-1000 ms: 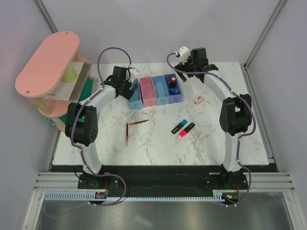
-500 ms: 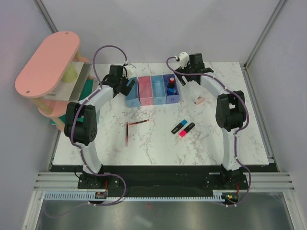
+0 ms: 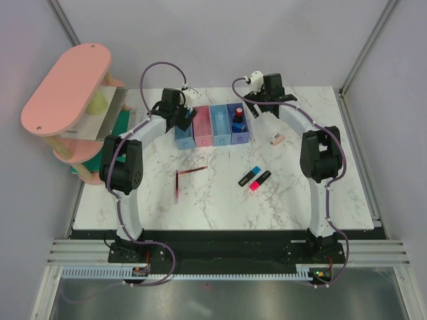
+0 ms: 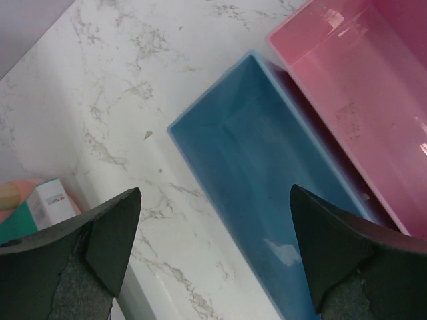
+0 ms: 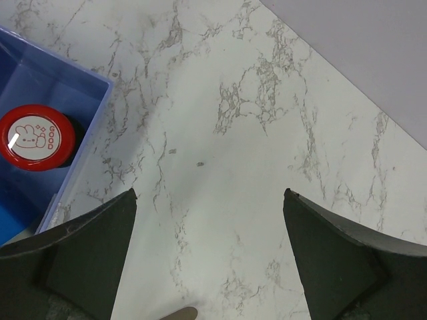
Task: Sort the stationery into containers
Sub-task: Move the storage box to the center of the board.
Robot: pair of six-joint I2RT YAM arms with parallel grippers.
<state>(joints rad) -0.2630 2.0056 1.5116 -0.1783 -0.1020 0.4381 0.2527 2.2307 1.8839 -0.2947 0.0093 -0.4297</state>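
Gaping empty, left fingers (image 4: 100, 233) and right fingers (image 5: 80, 247) hover; red-capped piece (image 5: 35, 137) stands upright.

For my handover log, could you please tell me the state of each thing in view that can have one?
left pincer, open and empty.
right pincer, open and empty.
left light blue bin, empty.
pink bin, empty where visible.
second light blue bin, looks empty.
purple bin, holding red-capped piece and blue block.
pens, loose on the table.
highlighters, loose on the table.
eraser, loose on the table.
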